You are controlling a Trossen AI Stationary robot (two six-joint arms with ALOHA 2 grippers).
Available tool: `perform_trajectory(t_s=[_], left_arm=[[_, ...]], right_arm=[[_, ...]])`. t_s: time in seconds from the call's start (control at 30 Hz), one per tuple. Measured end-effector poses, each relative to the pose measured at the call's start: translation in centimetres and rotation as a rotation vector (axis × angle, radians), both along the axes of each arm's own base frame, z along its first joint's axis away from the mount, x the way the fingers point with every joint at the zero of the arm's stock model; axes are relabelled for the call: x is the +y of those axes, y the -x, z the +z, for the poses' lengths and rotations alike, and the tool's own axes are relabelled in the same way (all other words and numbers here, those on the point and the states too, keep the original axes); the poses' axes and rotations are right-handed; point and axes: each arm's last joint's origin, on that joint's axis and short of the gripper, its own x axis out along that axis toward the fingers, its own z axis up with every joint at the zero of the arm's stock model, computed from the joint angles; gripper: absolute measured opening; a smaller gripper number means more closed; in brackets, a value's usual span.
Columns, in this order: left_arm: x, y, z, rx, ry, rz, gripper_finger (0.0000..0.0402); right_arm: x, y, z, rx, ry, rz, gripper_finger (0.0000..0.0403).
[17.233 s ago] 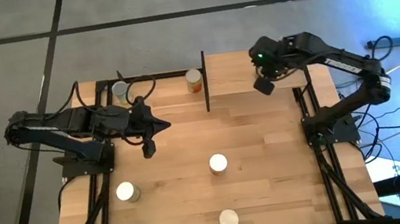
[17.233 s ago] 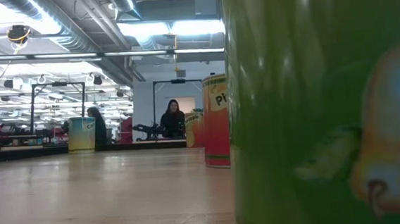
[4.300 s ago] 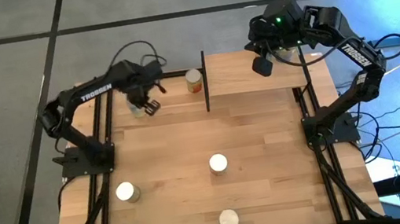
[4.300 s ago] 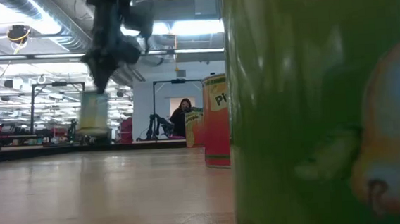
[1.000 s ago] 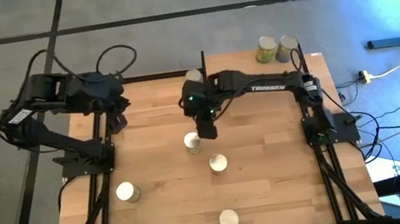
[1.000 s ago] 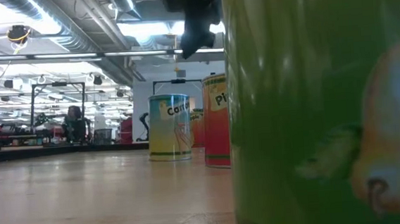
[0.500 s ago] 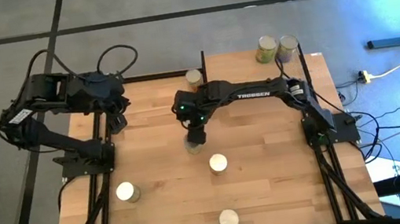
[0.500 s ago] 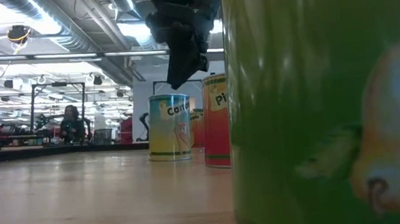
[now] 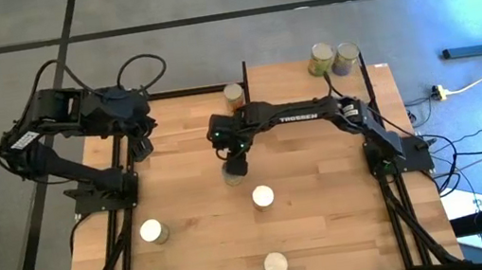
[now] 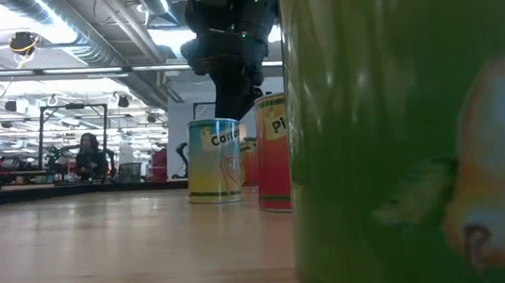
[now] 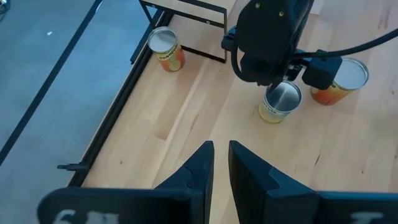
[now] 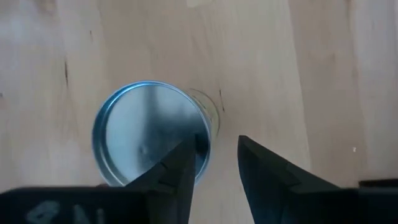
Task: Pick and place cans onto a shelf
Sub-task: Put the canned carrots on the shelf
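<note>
Two cans (image 9: 330, 58) on shelf (image 9: 296, 88); six left on tabletop (image 9: 327, 199). Right gripper (image 9: 233, 167) narrowly apart over yellow can (image 12: 149, 134), holding nothing; left gripper (image 9: 141, 150) nearly together, idle upper left.

Colour rundown: the tabletop (image 9: 318, 200) is pale blond butcher-block with streaky grain. Both arms are near-black, and the right arm (image 9: 300, 113) has white lettering along it. The can (image 10: 214, 160) under it is yellow with a teal band on top, and the can (image 10: 273, 153) at its 3 o'clock is red with a yellow label patch. Up close, the nearest can (image 10: 412, 130) is bright green. Tops are shiny silver (image 12: 149, 132). The shelf (image 9: 305, 82) is light wood with a black frame. The floor (image 9: 208, 44) is grey.
</note>
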Motion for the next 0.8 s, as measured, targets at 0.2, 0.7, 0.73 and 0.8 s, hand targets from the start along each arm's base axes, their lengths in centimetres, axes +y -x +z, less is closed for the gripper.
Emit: perform_trajectory(t_s=[0.2, 0.7, 0.73, 0.8], left_arm=[[0.0, 0.0, 0.0, 0.0, 0.001, -0.001, 0.0041], [0.0, 0.0, 0.0, 0.0, 0.0, -0.001, 0.0041], [-0.01, 0.0, 0.0, 0.0, 0.0, -0.002, 0.0041], [0.0, 0.0, 0.0, 0.001, -0.001, -0.003, 0.0041]], right_arm=[[-0.08, -0.18, -0.44, 0.005, 0.013, 0.014, 0.012], [-0.19, -0.29, -0.47, -0.005, 0.023, 0.018, 0.0004], [-0.18, -0.29, -0.48, -0.005, 0.022, 0.019, 0.0003], [-0.15, -0.26, -0.46, -0.005, 0.015, 0.026, 0.0003]])
